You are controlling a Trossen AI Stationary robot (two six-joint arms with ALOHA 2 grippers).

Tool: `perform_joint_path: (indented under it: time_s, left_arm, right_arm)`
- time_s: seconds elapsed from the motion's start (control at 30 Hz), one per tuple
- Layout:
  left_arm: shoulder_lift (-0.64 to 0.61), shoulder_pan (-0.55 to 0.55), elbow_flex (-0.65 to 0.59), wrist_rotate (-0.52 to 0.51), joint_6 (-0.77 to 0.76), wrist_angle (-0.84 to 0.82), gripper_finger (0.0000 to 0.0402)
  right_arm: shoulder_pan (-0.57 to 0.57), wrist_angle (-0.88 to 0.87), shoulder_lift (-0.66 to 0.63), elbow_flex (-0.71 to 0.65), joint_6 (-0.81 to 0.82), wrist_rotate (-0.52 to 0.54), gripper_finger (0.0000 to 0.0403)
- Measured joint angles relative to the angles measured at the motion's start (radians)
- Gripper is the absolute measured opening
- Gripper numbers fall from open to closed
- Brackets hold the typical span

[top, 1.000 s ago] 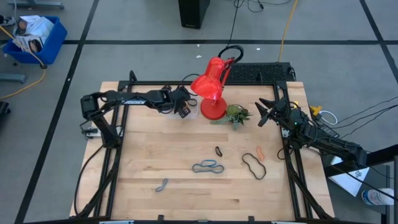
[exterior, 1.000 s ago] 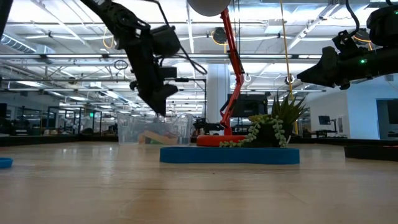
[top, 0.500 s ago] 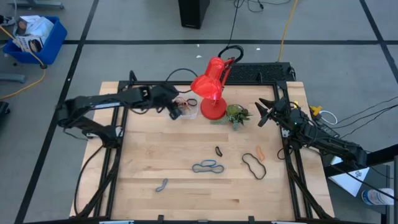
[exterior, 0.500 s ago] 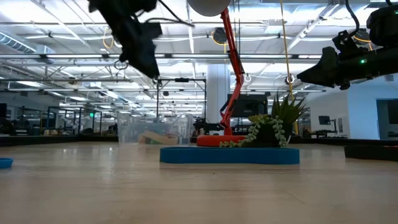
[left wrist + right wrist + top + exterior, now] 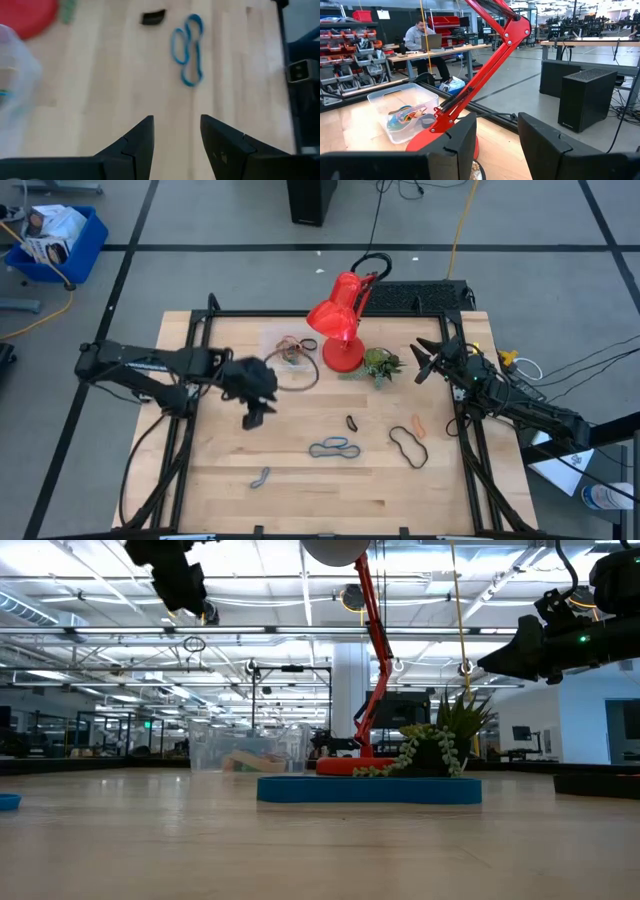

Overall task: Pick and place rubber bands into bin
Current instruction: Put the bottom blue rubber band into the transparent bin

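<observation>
My left gripper (image 5: 252,418) hangs open and empty above the bare wood, left of the middle of the table; it also shows high in the low view (image 5: 203,612). Ahead of it in the left wrist view lie a blue-grey rubber band (image 5: 187,47) and a small black one (image 5: 152,17). From above, the blue-grey band (image 5: 334,447), the small black band (image 5: 352,422), an orange band (image 5: 418,425), a larger black band (image 5: 408,446) and a grey band (image 5: 260,477) lie flat on the table. The clear bin (image 5: 292,350) stands at the back beside the lamp, with bands inside (image 5: 407,117). My right gripper (image 5: 420,362) waits open at the right edge.
A red desk lamp (image 5: 336,320) stands on its round base at the back middle, with a small potted plant (image 5: 381,365) to its right. A black frame (image 5: 190,410) runs along the table's sides. A person sits at a desk (image 5: 422,37) far behind the table.
My left gripper has left the place above the bin and gone toward the table's near edge and a little to the left, rising as it went. The bin and the bands on the table have stayed where they were.
</observation>
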Motion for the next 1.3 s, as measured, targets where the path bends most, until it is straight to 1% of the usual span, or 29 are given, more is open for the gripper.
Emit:
perform_joint_path:
  time_s: [0.2,0.33,0.4,0.6,0.73,0.9,0.97,1.13,1.3]
  left_arm:
    - [0.031,-0.164,0.001,-0.09,-0.257,0.01,0.0168]
    - [0.08,-0.277,0.0,-0.163,-0.353,-0.001,0.0168]
    - [0.113,-0.327,0.0,-0.183,-0.408,-0.018,0.0168]
    - [0.244,-0.429,0.0,-0.203,-0.56,0.007,0.0168]
    - [0.345,-0.472,0.0,-0.199,-0.616,0.016,0.0168]
    - [0.441,-0.493,0.0,-0.116,-0.679,0.044,0.0168]
    - [0.471,-0.498,0.0,-0.092,-0.702,0.052,0.0168]
    - [0.528,-0.503,0.0,-0.072,-0.719,0.062,0.0168]
    - [0.562,-0.5,0.0,-0.045,-0.77,0.08,0.0168]
  right_arm:
    - [0.0,0.0,0.0,0.0,0.022,0.0,0.0141]
    - [0.0,0.001,0.002,0.0,0.022,0.0,0.0141]
    - [0.0,0.0,0.004,0.0,0.022,0.0,0.0141]
    - [0.0,-0.001,0.009,0.0,0.022,0.0,0.0141]
    - [0.0,-0.001,0.012,0.0,0.022,0.001,0.0141]
    - [0.0,0.001,0.013,0.0,0.018,0.002,0.0141]
    - [0.0,0.0,0.013,0.0,0.018,0.002,0.0141]
    - [0.0,0.0,0.016,0.0,0.018,0.003,0.0141]
    - [0.0,0.0,0.018,0.0,0.018,0.003,0.0141]
